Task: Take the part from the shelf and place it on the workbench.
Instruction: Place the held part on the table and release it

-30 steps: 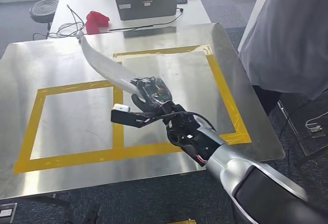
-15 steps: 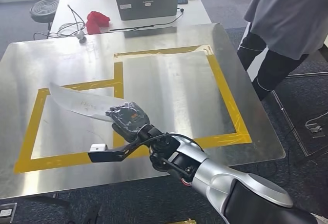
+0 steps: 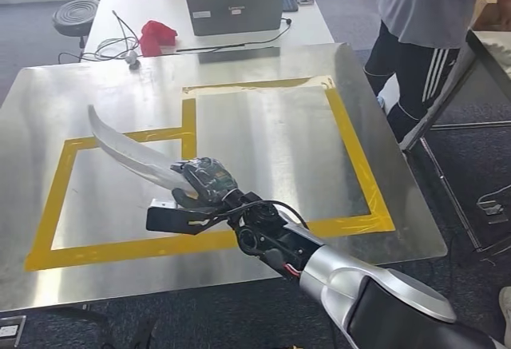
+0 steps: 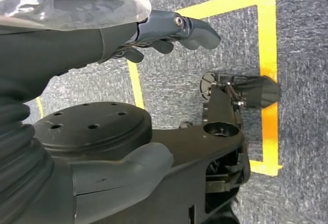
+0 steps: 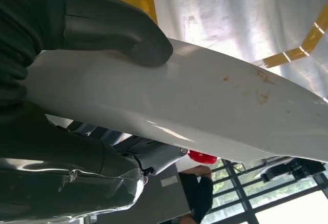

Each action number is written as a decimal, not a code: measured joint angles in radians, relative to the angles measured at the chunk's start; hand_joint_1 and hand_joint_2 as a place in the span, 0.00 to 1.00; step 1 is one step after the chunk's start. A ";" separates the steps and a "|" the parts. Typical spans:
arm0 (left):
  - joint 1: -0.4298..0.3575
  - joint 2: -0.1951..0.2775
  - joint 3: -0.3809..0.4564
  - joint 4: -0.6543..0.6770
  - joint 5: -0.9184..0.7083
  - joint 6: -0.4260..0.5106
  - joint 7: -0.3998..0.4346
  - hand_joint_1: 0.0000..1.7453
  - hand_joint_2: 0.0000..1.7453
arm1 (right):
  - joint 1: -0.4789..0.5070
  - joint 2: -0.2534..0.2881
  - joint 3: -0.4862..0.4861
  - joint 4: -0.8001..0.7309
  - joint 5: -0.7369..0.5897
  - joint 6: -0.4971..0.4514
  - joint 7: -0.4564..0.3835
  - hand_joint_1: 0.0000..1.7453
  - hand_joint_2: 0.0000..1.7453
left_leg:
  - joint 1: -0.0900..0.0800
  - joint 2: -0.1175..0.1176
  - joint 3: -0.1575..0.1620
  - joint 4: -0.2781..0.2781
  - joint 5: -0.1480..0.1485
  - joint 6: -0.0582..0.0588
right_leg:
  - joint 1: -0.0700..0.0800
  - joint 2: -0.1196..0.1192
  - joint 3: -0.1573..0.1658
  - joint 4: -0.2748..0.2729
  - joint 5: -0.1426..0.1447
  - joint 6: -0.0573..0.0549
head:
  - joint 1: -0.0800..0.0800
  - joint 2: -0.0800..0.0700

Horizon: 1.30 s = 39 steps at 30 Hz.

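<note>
Long curved silvery part (image 3: 129,154) held above the workbench (image 3: 289,137).

The right arm (image 3: 362,285) enters from the lower right of the head view as a silver shell, narrows into a dark wrist with exposed cables, and reaches toward the middle left of the frame. At its end the right hand (image 3: 202,183) is turned palm inward, fingers wrapped round the base of the part (image 3: 129,153), which juts toward the upper left. In the right wrist view the thick grey thumb (image 5: 116,29) presses flat on the part's pale face. In the left wrist view the left hand (image 4: 166,29) holds nothing, its dark fingers stretched out straight.
</note>
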 joint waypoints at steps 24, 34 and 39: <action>0.010 0.006 -0.003 0.000 0.011 -0.001 -0.007 0.00 1.00 | -0.007 0.008 -0.023 0.031 -0.062 0.014 -0.033 1.00 1.00 | 0.005 0.053 -0.019 0.040 -0.018 -0.053 | 0.007 -0.022 0.161 -0.284 0.117 -0.055 | -0.005 0.000; 0.006 0.007 -0.007 0.000 0.004 -0.003 -0.001 0.00 1.00 | -0.005 0.008 -0.017 0.052 -0.037 0.005 0.031 1.00 1.00 | -0.001 0.048 -0.019 0.044 -0.024 -0.038 | 0.002 -0.026 0.171 -0.303 0.123 -0.028 | -0.005 0.000; 0.004 0.007 -0.007 0.000 0.011 -0.002 0.001 0.00 1.00 | 0.002 0.008 0.007 0.060 0.040 -0.016 0.079 1.00 1.00 | -0.001 0.048 -0.019 0.044 -0.023 -0.035 | 0.002 -0.026 0.172 -0.303 0.124 -0.023 | -0.005 0.000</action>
